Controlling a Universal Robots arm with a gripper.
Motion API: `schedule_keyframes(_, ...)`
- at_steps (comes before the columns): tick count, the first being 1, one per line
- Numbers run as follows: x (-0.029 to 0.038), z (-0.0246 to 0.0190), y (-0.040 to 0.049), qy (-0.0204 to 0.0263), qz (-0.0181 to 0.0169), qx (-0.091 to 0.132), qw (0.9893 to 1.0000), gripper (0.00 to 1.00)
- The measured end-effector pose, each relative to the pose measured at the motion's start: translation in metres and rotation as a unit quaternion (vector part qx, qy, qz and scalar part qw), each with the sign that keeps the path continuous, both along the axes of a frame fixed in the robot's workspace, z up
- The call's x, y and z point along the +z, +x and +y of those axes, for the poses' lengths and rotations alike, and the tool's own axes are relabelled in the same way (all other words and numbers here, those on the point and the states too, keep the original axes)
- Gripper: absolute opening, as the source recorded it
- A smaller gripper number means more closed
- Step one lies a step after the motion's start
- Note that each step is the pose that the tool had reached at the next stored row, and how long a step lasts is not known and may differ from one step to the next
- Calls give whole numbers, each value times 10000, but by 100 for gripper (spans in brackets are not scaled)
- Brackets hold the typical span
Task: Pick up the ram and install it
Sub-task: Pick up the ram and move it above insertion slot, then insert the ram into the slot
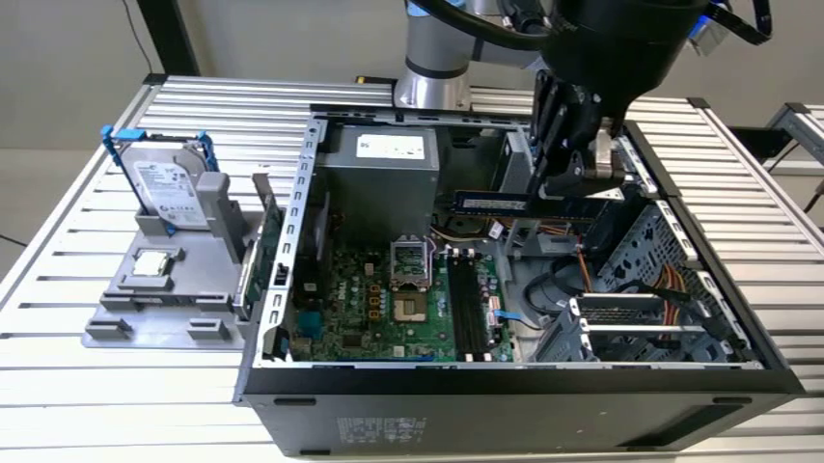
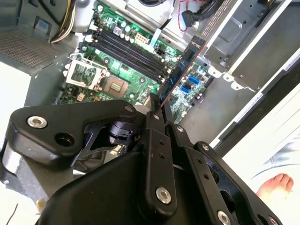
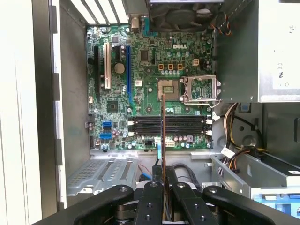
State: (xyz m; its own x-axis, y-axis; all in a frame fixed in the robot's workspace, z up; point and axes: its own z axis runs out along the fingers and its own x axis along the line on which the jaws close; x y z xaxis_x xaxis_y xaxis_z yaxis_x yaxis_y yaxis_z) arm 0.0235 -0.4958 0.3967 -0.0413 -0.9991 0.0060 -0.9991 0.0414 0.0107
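Already the pick-up half looks done, and the seating is left. Nearest me, past the black front wall of the computer case (image 1: pixel 515 381) on the slatted table (image 1: pixel 129 405), the motherboard (image 1: pixel 373 309) lies open. Its four memory slots (image 1: pixel 470 309) are dark and, as far as I can judge, all empty. Just to the left of them sits the processor socket (image 1: pixel 409 265), uncovered.

Farther in, and well above the board, the pincer (image 1: pixel 561 193) is closed tight on the middle of the ram (image 1: pixel 492 202). The stick juts out level on both sides and touches nothing else. In the first wrist view it shows edge-on, crossing the slots rather than lying along one, so I reckon it is not yet lined up.

On the exterior view's right, the drive cage (image 1: pixel 663 256) and a tangle of orange wires (image 1: pixel 618 280) crowd the space beside the slots. At the left, outside the case, a grey holder (image 1: pixel 154 289) keeps the hard drive (image 1: pixel 168 183), and an expansion card (image 1: pixel 268 231) stands by the case wall. Farthest back are the power supply (image 1: pixel 380 169) and the arm (image 1: pixel 438 58).
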Motion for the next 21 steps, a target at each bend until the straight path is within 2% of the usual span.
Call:
schedule_keyframes(9, 0, 0, 58, 0, 0, 0, 10000, 0)
schedule_keyframes(21, 0, 0, 65, -5, 0, 0, 10000, 0)
